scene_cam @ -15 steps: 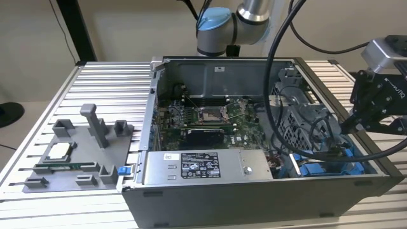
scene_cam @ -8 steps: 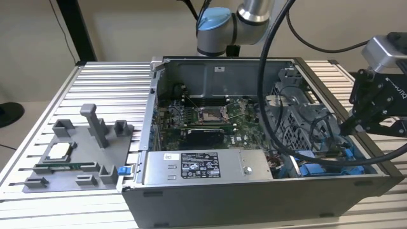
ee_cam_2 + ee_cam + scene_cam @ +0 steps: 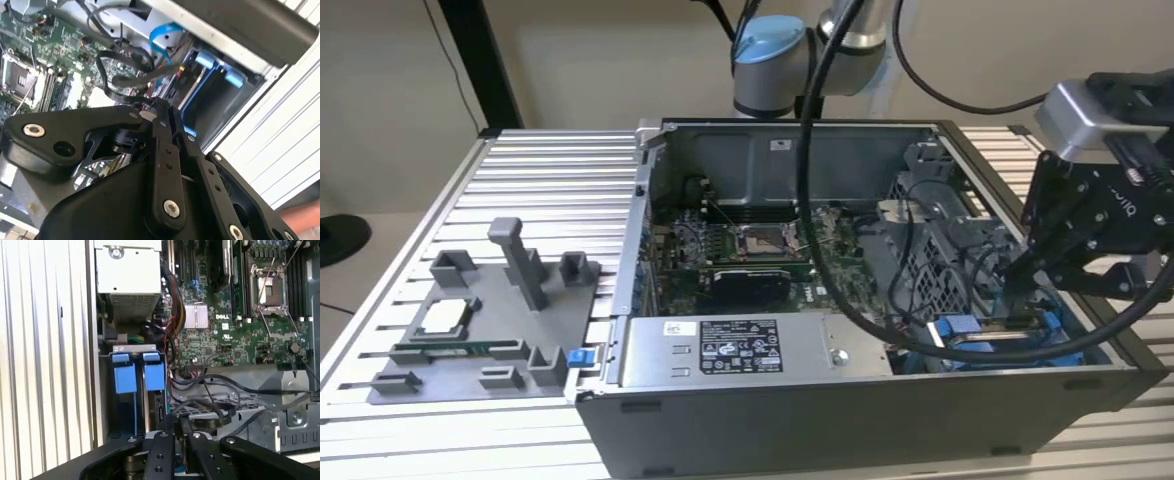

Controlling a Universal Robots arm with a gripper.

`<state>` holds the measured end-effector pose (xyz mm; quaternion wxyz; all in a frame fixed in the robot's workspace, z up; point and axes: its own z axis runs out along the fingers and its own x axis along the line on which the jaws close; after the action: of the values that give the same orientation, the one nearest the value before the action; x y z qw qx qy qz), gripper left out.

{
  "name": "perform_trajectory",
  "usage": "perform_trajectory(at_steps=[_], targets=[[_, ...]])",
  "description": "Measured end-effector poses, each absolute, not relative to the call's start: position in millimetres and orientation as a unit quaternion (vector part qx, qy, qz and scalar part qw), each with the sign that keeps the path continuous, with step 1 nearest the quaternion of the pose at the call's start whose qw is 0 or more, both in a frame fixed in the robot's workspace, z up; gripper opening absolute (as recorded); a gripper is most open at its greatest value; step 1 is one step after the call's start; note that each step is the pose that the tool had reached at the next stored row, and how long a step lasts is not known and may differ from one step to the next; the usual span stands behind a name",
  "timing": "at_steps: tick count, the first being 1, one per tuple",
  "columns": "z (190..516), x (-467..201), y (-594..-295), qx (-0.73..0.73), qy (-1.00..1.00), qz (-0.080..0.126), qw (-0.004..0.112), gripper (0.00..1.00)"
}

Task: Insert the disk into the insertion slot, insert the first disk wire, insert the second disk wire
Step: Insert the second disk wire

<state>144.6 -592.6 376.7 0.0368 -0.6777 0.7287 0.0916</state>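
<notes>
- Claw (image 3: 1041, 290) hangs over the near right corner of the open computer case (image 3: 854, 400), low by the blue-railed insertion slot (image 3: 987, 345); in both wrist views its fingers (image 3: 165, 450) stand close together, almost touching, and whether they pinch a wire end I cannot tell.
- Two blue carrier tabs (image 3: 135, 375) sit side by side in the bay in the first wrist view, so the disk (image 3: 150, 405) appears already seated edge-on between the rails; its label face is hidden.
- Black wires (image 3: 215, 410) loop loosely just beside the bay, over the perforated cage (image 3: 210, 405).
- Handling, as a judgement: the disk is stiff, dense and shock-sensitive, best taken by its blue plastic frame, not the metal face.
- Wires look limp and springy; their plugs are small, rigid and likely to skew, so the hold belongs on the plug body, not the cord.
- Power-supply box (image 3: 727, 350) lies to the left along the near wall; the case stands on the slatted bench (image 3: 534, 180).
</notes>
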Motion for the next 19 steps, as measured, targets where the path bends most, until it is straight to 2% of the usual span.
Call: perform_trajectory(at_steps=[4, 10, 13, 19], targets=[[376.2, 133.1, -594.2, -0.678, 0.728, 0.087, 0.041, 0.0], [374.7, 124.0, -594.4, -0.682, 0.726, 0.06, 0.071, 0.0], [373.3, 120.7, -594.5, -0.683, 0.724, 0.05, 0.081, 0.0], [365.4, 119.7, -594.5, -0.685, 0.722, 0.044, 0.087, 0.0]])
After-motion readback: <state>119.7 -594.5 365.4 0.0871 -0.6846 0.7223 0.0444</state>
